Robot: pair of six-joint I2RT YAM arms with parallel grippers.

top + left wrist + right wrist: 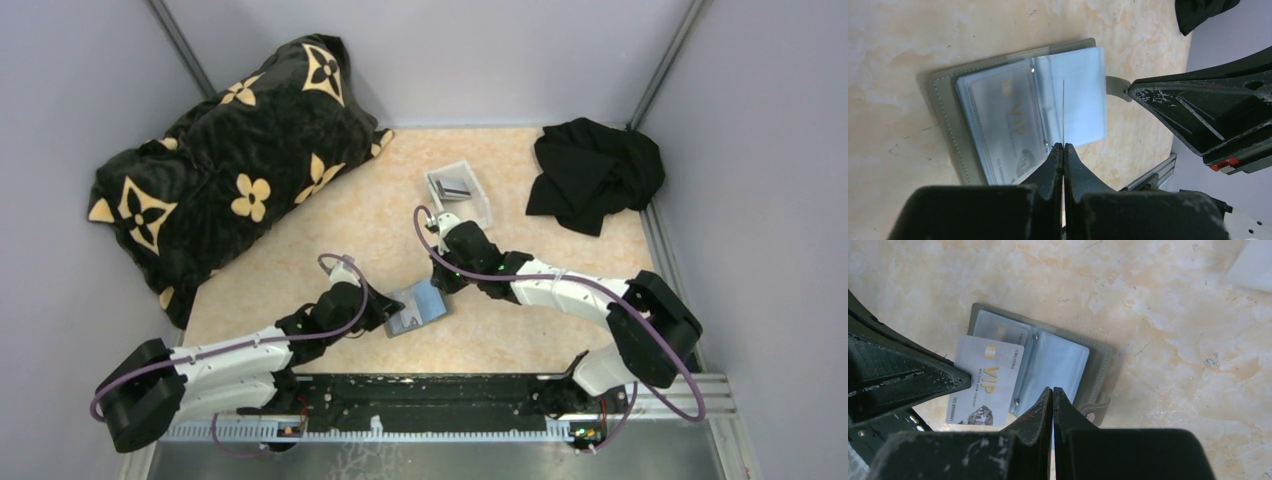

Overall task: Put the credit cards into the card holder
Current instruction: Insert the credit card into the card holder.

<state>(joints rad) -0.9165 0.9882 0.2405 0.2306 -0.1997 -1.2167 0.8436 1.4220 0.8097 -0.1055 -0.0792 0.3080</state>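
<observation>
The grey card holder [418, 305] [943, 110] [1100, 360] lies open on the table, its clear sleeves facing up. A silvery VIP credit card [1003, 125] sits inside its left sleeve. My left gripper [388, 318] [1063, 145] is shut on another credit card [983, 385], which overlaps the holder's left panel and shows edge-on [1063, 110] in the left wrist view. My right gripper [440, 283] [1053, 389] is shut, its tips at the holder's right sleeve edge beside the strap tab [1093, 410]. Whether it pinches the sleeve does not show.
A white tray [483, 200] with more cards [455, 187] stands behind the right gripper. A black flower-patterned blanket [230, 170] fills the back left and a black cloth [595, 170] lies at the back right. The arms' mounting rail [430, 395] runs along the near edge.
</observation>
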